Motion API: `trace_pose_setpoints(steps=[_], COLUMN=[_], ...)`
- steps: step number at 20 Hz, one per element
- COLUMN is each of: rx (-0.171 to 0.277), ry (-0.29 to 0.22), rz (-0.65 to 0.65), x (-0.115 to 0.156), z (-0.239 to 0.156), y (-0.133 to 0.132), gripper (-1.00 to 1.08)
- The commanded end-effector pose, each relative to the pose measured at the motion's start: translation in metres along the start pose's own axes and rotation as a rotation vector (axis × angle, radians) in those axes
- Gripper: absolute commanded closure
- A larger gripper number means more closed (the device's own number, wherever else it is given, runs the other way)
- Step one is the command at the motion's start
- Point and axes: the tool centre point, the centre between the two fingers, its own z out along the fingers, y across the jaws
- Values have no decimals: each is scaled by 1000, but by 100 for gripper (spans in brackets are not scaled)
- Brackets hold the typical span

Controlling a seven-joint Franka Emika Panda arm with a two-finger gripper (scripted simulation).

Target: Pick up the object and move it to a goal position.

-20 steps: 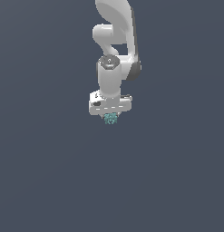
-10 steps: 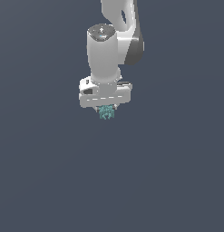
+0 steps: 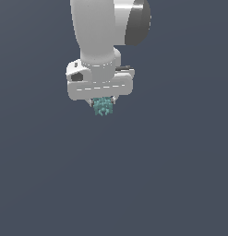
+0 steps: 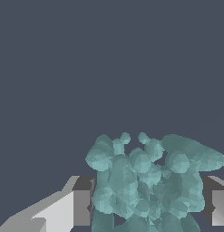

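Gripping from two sides, the white claw is clamped on the object, a small teal-green knobbly cluster that pokes out just below the claw's body in the exterior view. In the wrist view the object fills the space between the two grey fingers, one finger on each flank, with both pressed against its lumpy sides. This pinch looks chosen so that the cluster hangs under the claw and can be carried without anything beneath it; no worktop edge, shadow or contact point shows, so whether it is in the air or near a surface cannot be told for certain, though it appears lifted. The claw points straight down from the white arm, which enters from the upper edge of the exterior view, a posture that keeps the load directly beneath the wrist. Beyond the arm lies only a plain dark blue-grey background in both views. No goal marker is visible, so how far the carry has to go cannot be judged. Counted: one arm, one claw with two fingers, one teal object.
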Motion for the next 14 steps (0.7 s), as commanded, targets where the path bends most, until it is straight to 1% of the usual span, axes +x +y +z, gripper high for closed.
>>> trace_pose_setpoints(steps=[1,7,14], rx=[0,0,0], ry=[-1,-1,-1], rz=[0,0,0], x=[6,15,18], z=[-14,-34,-40], y=[4,9,11], gripper=[108,108,108])
